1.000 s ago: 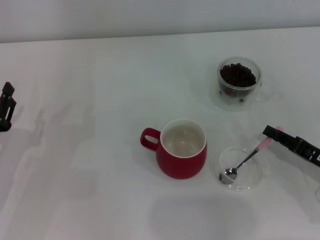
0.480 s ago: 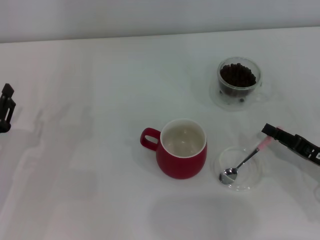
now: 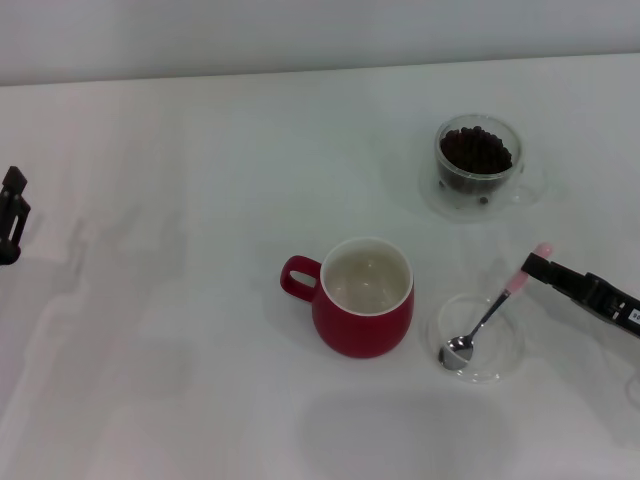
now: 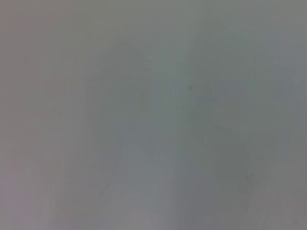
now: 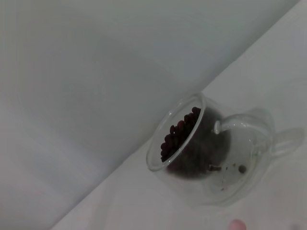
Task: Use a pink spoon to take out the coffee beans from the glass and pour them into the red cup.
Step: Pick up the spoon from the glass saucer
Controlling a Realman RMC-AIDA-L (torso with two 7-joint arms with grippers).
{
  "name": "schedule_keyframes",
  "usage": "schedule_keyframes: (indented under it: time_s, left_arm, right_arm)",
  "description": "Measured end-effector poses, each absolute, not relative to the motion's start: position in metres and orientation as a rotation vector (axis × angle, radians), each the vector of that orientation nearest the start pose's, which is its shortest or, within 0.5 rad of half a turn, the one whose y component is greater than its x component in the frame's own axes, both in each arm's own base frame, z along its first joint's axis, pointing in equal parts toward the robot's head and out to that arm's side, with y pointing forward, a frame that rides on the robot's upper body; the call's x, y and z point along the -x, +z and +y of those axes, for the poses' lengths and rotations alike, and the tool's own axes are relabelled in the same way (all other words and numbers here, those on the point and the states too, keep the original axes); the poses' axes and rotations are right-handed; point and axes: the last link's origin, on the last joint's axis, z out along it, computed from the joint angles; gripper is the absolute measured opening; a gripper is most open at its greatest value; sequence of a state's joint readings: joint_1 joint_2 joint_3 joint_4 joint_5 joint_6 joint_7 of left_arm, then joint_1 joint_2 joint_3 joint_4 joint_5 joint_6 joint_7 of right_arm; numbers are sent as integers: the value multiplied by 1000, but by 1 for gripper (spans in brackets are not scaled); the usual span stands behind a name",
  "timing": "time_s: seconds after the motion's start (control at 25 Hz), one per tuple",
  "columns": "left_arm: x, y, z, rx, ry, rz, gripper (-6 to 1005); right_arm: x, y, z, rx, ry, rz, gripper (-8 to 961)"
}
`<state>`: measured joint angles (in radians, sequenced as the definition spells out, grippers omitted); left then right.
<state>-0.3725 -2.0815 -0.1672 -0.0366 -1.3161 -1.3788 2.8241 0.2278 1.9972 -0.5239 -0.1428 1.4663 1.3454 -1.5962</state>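
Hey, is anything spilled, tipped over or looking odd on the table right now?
Nothing stands out. The coffee beans sit inside the upright glass, the red cup stands upright, and the pink spoon rests in its clear dish.

a blank pale grey surface [image 4: 153, 115] (faint soft shadows, one tiny speck)

A white table [image 3: 180, 330] carries the red cup [image 3: 362, 310], the glass [image 3: 477, 165] of coffee beans [image 3: 476, 150], and a shallow clear dish [image 3: 505, 352] just beside the right gripper's [image 3: 532, 266] jaws
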Motion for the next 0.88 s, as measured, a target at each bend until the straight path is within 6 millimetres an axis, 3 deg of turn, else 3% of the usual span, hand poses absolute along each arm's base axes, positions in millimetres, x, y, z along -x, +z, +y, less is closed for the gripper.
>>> schedule_keyframes:
  time_s: [0.16,0.24,0.68,0.88]
  left_arm:
    - [339,-18,285,1733,-798,-525,493]
    - [339,-18,285,1734,-797,-526,493]
    - [340,-19,283,1732,-795,-534,491]
    - [340,-20,283,1732,-795,-536,490]
  right_arm:
    - [-390,-13,224,1774,1041,1675,257]
    - [-390,-13,225,1779,1040,1673,163]
    - [-394,-11,232,1773,995,1665,175]
    - [-391,-10,241,1807,969,1654,314]
